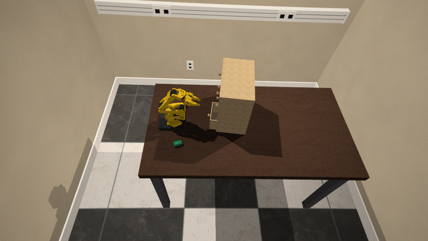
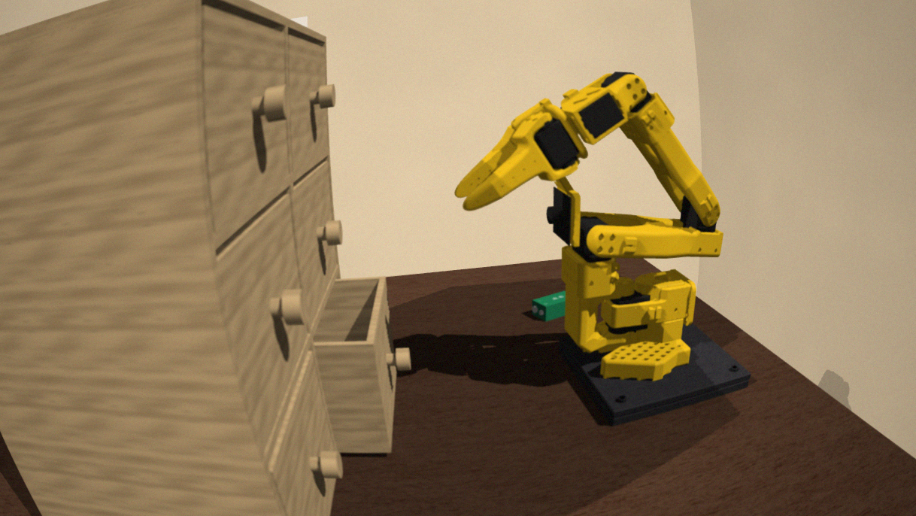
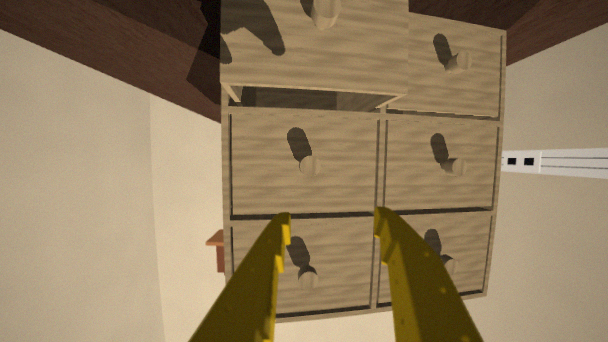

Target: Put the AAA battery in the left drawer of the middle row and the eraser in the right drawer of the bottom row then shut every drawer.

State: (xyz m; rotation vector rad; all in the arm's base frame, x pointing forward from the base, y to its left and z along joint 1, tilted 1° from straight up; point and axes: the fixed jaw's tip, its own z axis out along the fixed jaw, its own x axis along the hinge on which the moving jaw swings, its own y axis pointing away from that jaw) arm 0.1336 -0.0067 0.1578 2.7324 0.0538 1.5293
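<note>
The wooden chest point(image 1: 235, 95) stands on the dark table with its drawer fronts towards my arm. The right drawer of the bottom row point(image 2: 356, 359) is pulled partly out; it also shows in the wrist view point(image 3: 312, 50), where what I see of its inside is dark. The left drawer of the middle row point(image 3: 440, 165) is shut, as are the other drawers except the open one. My gripper point(image 2: 464, 195) hangs in the air in front of the chest, level with the upper rows, fingers a little apart with nothing between them point(image 3: 330, 225). I see no AAA battery and no eraser.
A small green block point(image 1: 177, 143) lies on the table behind my arm's base point(image 2: 653, 377), near the table's left edge. A small orange-brown thing point(image 3: 216, 247) pokes out beside the chest's far side.
</note>
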